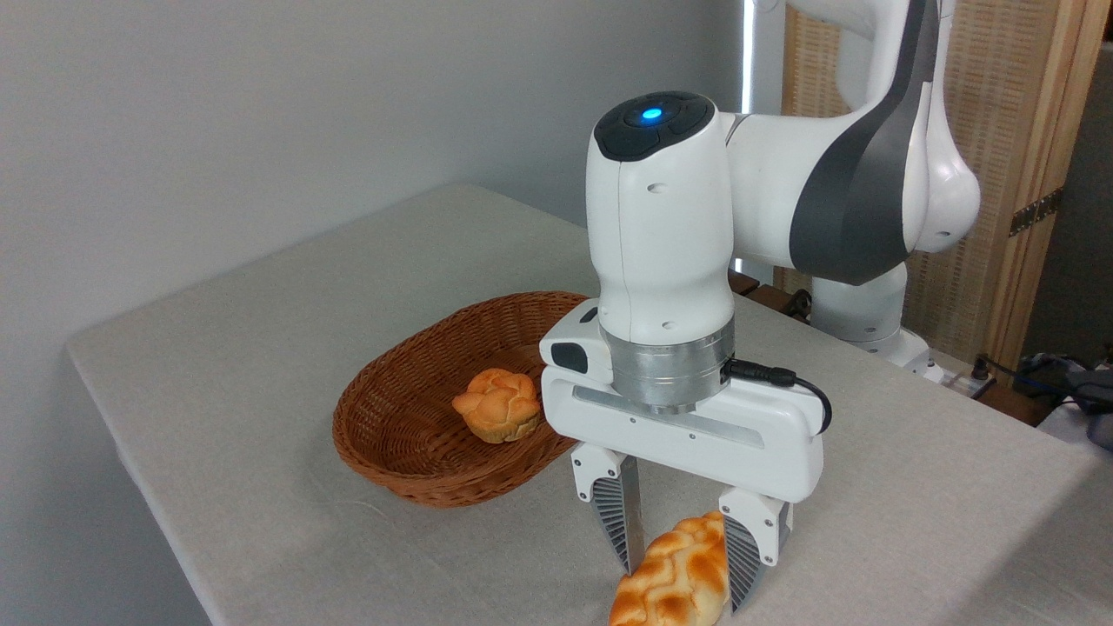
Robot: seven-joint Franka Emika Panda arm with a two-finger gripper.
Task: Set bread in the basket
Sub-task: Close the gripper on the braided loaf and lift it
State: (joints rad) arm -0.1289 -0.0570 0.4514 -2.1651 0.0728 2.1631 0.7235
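My fingers point straight down near the front edge of the surface, spread apart with the bread lying between them. Left finger pad sits just beside the loaf's upper left flank; right finger stands against its right side. Whether either pad actually presses the crust I cannot tell from this angle. Not closed together, that much is plain.

Bread: braided, glossy, golden-orange with pale creases. Lies on the pale cloth, long axis running from lower left up toward the right finger. Its near end is cut off by the bottom of the view.

Basket: oval, reddish-brown wicker, shallow. Sits on the surface to the left of my fingers and a little farther back; its right rim is hidden behind my hand housing. The bread is outside it, near but apart.

Inside the basket: one small round knotted bun, resting toward the right part of the floor.

Blue light lit on top of my wrist. Black cable leaves the flange to the right.
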